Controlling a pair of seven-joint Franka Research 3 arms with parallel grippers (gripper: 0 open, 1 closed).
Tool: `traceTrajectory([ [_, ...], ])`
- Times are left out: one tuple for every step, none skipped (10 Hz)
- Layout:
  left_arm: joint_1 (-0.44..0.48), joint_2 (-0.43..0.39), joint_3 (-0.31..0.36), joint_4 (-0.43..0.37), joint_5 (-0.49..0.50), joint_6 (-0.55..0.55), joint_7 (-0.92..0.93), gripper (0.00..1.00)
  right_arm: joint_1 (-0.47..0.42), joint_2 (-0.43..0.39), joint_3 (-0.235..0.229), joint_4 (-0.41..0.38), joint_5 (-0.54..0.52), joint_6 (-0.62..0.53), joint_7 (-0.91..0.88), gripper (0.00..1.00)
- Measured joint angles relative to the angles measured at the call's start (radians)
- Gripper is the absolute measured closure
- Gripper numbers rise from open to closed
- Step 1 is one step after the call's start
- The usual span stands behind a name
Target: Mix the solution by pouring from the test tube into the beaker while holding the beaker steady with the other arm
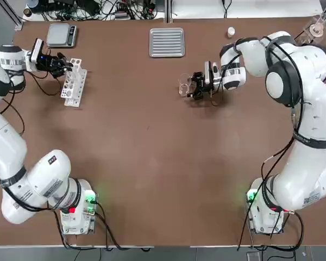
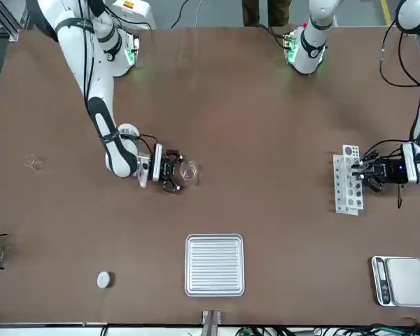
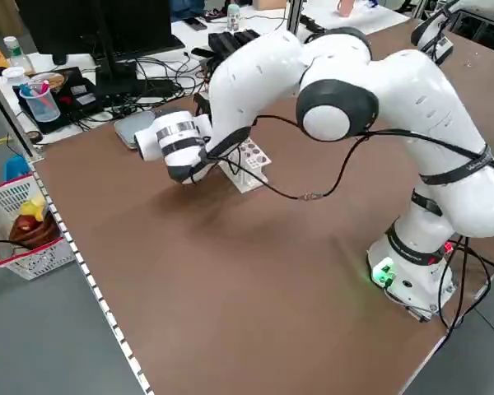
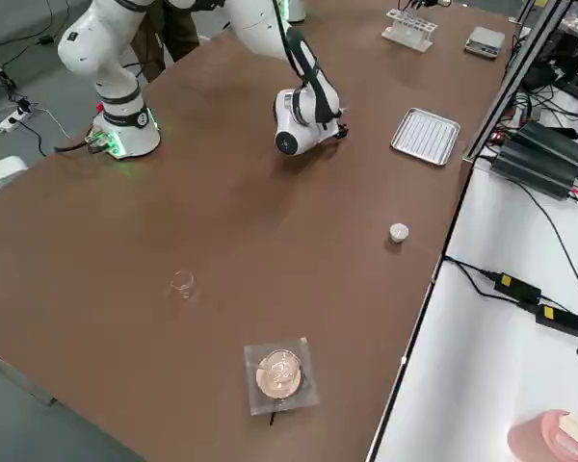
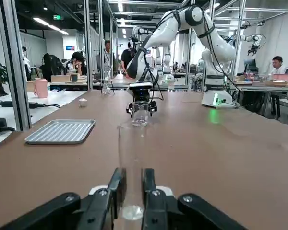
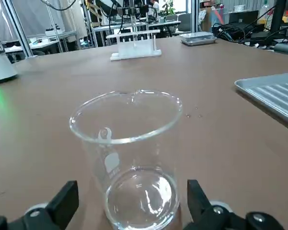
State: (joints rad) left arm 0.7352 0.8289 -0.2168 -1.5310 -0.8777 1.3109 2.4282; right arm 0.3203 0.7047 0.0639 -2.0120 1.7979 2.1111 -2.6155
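The clear glass beaker (image 6: 129, 158) stands upright on the brown table, right of centre in the top view (image 1: 185, 86). My right gripper (image 1: 196, 86) lies level with the table, open, one finger on each side of the beaker (image 2: 189, 171) with a gap left on both sides. At the far left, my left gripper (image 1: 61, 65) is at the white test tube rack (image 1: 74, 82). In the left wrist view it is shut (image 5: 132, 175) on a clear test tube (image 5: 127, 153) standing upright in the rack.
A ribbed metal tray (image 1: 167, 42) lies at the far middle, and a grey scale (image 1: 61, 34) sits behind the rack. A small white cap (image 1: 231, 32), a glass flask on a stand (image 1: 318, 27) and a tiny glass piece (image 2: 33, 163) are by the right arm's side.
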Motion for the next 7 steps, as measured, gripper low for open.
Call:
traceTrajectory([
  [-0.001, -0.017, 0.0, -0.01, 0.0, 0.0, 0.002, 0.78, 0.004, 0.0, 0.0, 0.0, 0.006, 0.002, -0.002, 0.01],
  [-0.001, -0.028, -0.003, -0.018, 0.0, 0.0, 0.006, 0.78, 0.006, 0.0, 0.0, 0.0, 0.006, 0.004, -0.003, 0.03],
  [-0.001, -0.037, -0.005, -0.023, 0.0, 0.0, 0.006, 0.78, 0.006, 0.001, 0.0, 0.0, 0.006, 0.005, -0.004, 0.04],
  [-0.001, -0.047, -0.006, -0.028, 0.0, 0.0, 0.006, 0.78, 0.006, 0.001, 0.0, 0.0, 0.006, 0.005, -0.004, 0.06],
  [-0.001, -0.058, -0.006, -0.035, 0.0, 0.0, 0.006, 0.78, 0.006, 0.001, 0.0, 0.0, 0.007, 0.006, -0.005, 0.17],
  [-0.001, -0.071, -0.007, -0.043, 0.0, 0.0, 0.011, 0.78, 0.006, 0.001, 0.0, 0.0, 0.007, 0.007, -0.005, 0.22],
  [-0.001, -0.079, -0.007, -0.048, 0.0, 0.0, 0.015, 0.78, 0.006, 0.001, -0.001, 0.002, 0.008, 0.006, -0.006, 0.26],
])
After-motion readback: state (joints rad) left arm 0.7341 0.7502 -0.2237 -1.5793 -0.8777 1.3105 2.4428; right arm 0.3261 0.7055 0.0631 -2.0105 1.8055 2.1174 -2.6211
